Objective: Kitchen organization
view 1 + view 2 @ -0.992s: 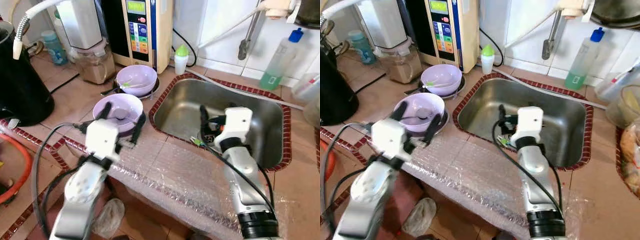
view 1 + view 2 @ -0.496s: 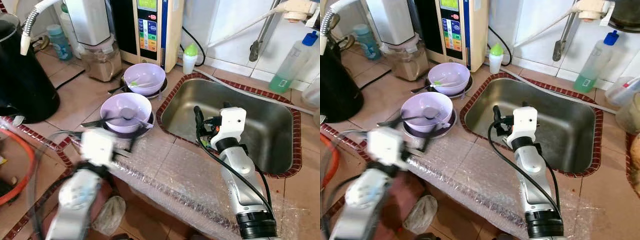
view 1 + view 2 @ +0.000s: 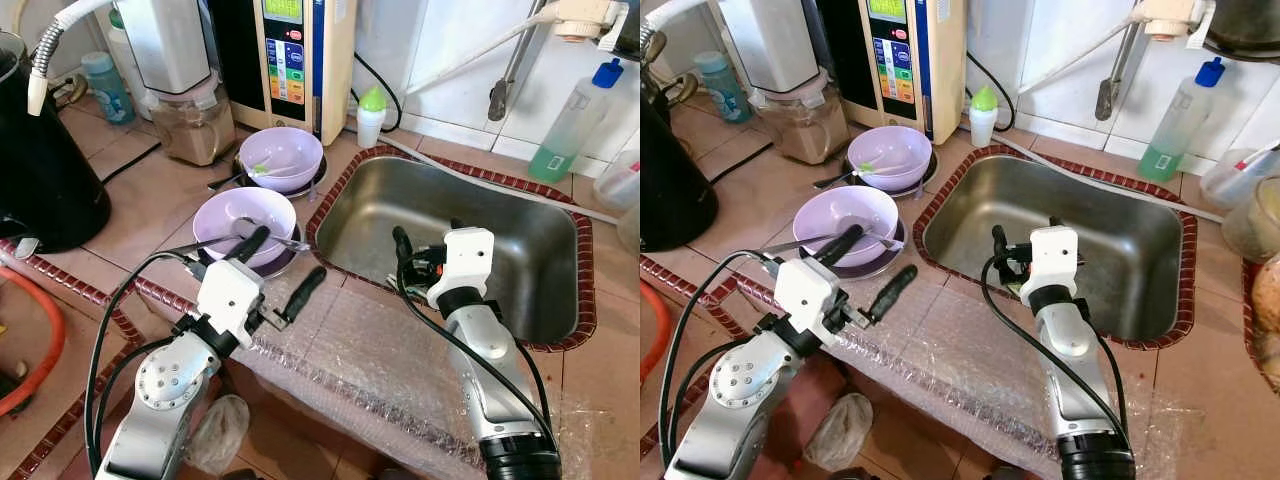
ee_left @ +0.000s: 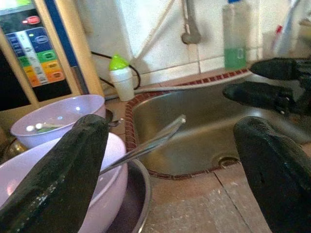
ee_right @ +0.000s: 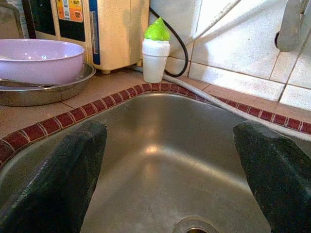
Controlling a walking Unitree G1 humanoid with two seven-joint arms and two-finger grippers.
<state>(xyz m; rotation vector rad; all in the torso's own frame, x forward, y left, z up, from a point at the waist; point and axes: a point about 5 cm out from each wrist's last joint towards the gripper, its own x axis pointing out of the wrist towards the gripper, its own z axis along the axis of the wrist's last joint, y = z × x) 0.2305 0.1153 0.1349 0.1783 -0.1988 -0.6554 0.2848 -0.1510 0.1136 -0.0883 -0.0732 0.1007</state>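
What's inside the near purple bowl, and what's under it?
A metal utensil lies across the near purple bowl, its handle past the rim. A steel plate sits under it; the bowl's bottom is partly hidden by the left end effector.

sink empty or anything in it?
Not empty. The sink basin is bare steel in the right wrist view, but the head views show something small in it; the right gripper hangs over it.

My two arms are silver metal tubes with round joint housings. Each ends in a boxy white wrist block, the left white wrist block and the right white wrist block, each carrying two long matte-black fingers. Black cables loop loosely along both arms, and a black collar rings my right forearm.
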